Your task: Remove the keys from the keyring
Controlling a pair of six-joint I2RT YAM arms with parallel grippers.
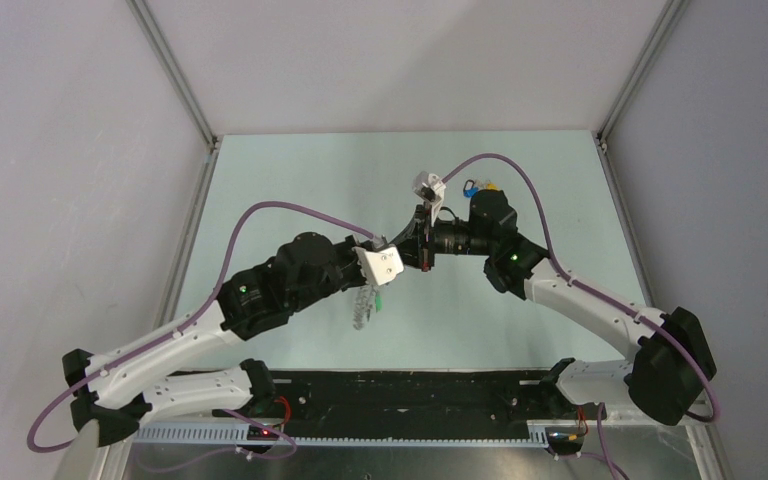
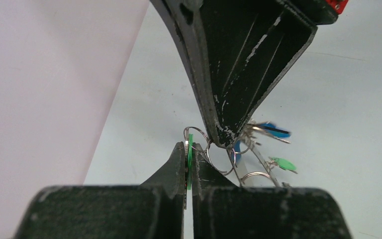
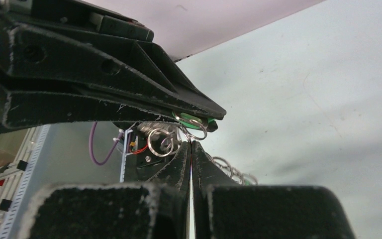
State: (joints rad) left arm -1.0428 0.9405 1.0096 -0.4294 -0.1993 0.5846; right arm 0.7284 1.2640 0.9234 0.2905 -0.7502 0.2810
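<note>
Mid-frame in top view, over the bench (image 1: 290,180), the arms meet. Left end effector (image 2: 189,152) pinches the green key (image 2: 190,138); right end effector (image 3: 191,147) is pressed shut on the keyring (image 3: 161,142). We judge it mid-removal. Next: work the key round and off w/o slipping.

Setting: a robotics lab test cell. Evidence: a pale green table (image 1: 290,180) is boxed in by plain white panels (image 1: 60,200) on aluminium frame posts (image 1: 175,70). Two robot arms (image 1: 280,280) sit on a black base plate (image 1: 410,395) at the near edge. Purple cables (image 1: 290,207) loop along them, and a slotted cable duct (image 1: 200,432) runs in front.
</note>
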